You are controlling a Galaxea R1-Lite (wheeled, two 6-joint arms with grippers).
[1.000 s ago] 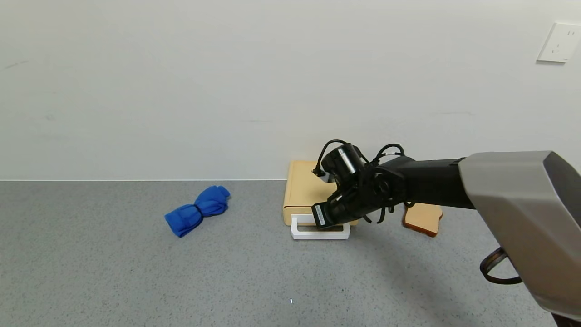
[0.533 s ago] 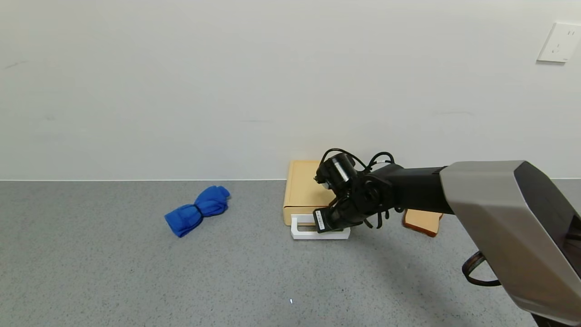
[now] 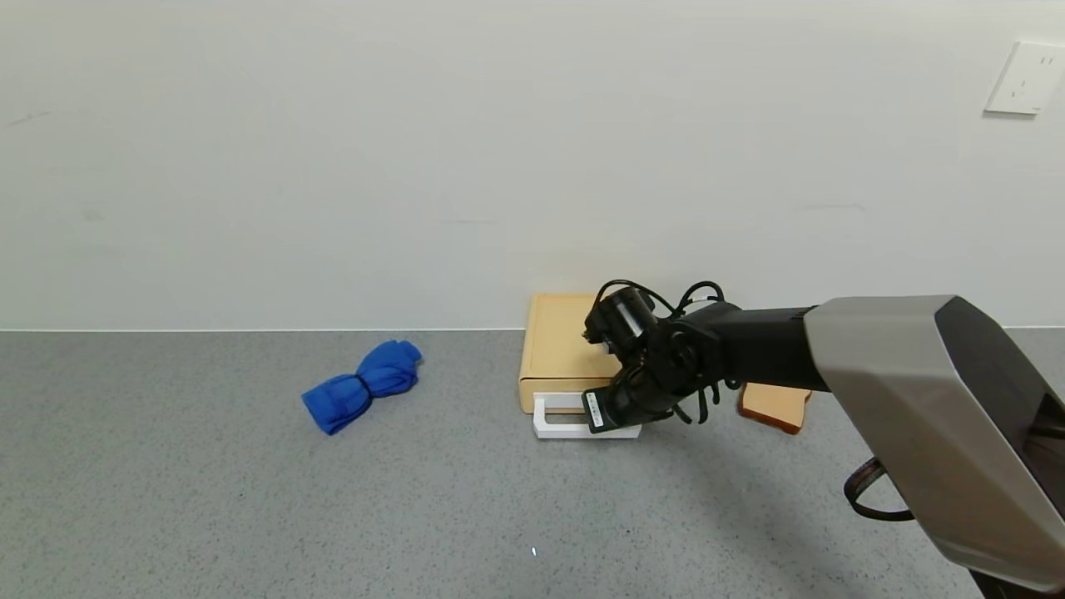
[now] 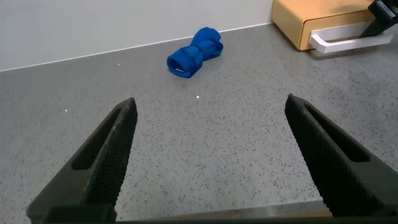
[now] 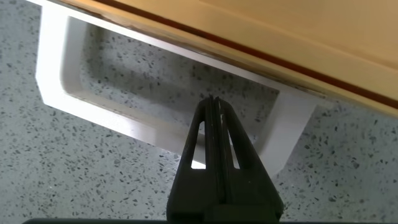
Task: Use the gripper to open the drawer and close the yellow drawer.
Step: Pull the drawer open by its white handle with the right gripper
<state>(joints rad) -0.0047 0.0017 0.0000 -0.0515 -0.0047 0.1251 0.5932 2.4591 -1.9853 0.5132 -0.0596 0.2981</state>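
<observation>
Head looks down; both wrist views share drawer handle [image 5: 155,118].

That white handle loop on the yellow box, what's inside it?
Inside the white handle you see speckled grey table and the right gripper, its fingers pressed together and poking into the loop. The yellow drawer looks closed, so its contents are hidden.

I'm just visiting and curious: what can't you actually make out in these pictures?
- Head view: the right tool covers part of the white handle, so contact is unclear.
- Head view: the arm hides part of the toast slice.
- Every view: the closed yellow drawer hides its contents.
- Head view: the left tool is out of frame.
</observation>
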